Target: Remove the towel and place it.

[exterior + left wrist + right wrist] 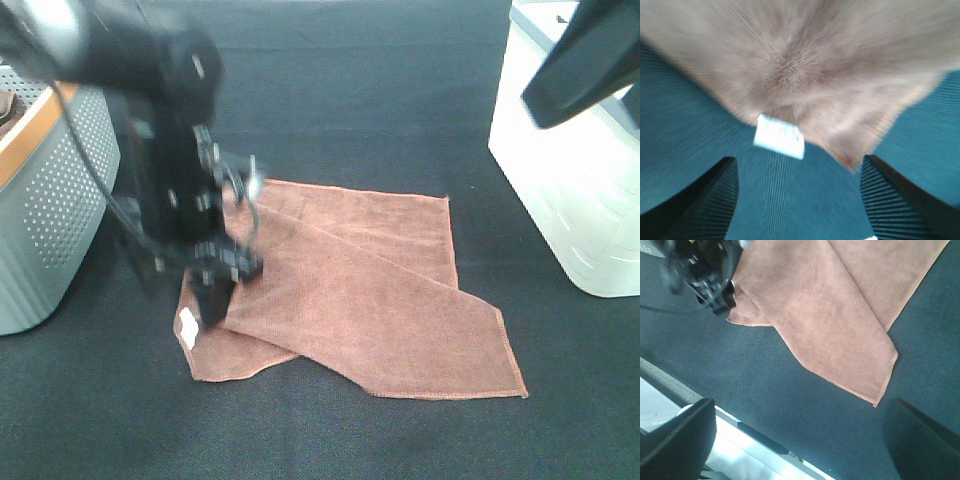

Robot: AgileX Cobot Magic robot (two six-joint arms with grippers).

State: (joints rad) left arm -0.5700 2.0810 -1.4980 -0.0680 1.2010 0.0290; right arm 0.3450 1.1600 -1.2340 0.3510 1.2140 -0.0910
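While left gripper blurs, overhead shows towel flat; tag visible.

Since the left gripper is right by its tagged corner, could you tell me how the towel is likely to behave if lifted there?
The towel looks floppy: it already lies folded over itself, so it would probably drape and trail. It seems thin, so likely light. The left gripper is open, and the terry surface should not slip much.

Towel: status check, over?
Left gripper jaws open, low over the tag corner. Right gripper open, holding nothing. Towel rumpled on the mat, not gripped. Nothing blocking it.
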